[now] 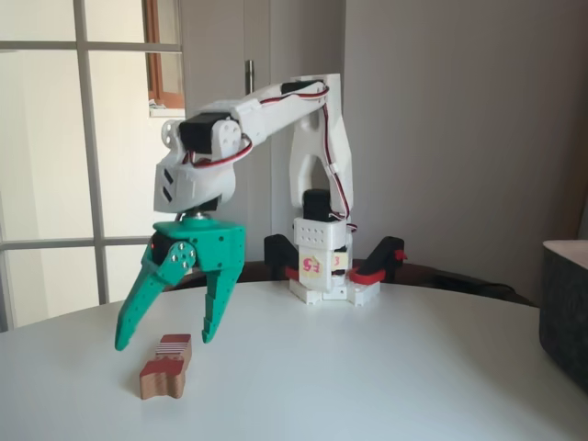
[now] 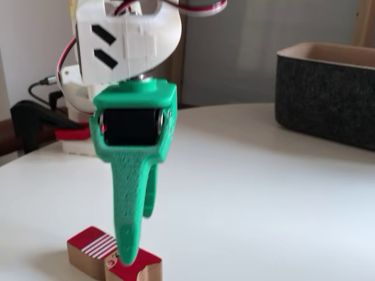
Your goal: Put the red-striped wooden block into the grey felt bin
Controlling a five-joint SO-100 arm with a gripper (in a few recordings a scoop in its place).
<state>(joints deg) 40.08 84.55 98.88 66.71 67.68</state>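
Lying on the white table (image 1: pixel 386 367), the small wooden block (image 1: pixel 166 366) shows a red top and thin stripes; the green gripper (image 1: pixel 168 338) hangs just above, fingers spread wide, empty.

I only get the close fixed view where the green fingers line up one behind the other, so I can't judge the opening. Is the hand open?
Observer: Yes. In a fixed view the hand is wide open, its two fingers splayed to either side of the red-striped wooden block.
Operator: Is either finger touching the block? From here the front one covers part of it.
Observer: No contact that I can see. A strip of bare table shows between each fingertip and the block's sides.
Operator: How low are the tips?
Observer: About level with the block's top, which lies flat on the table.
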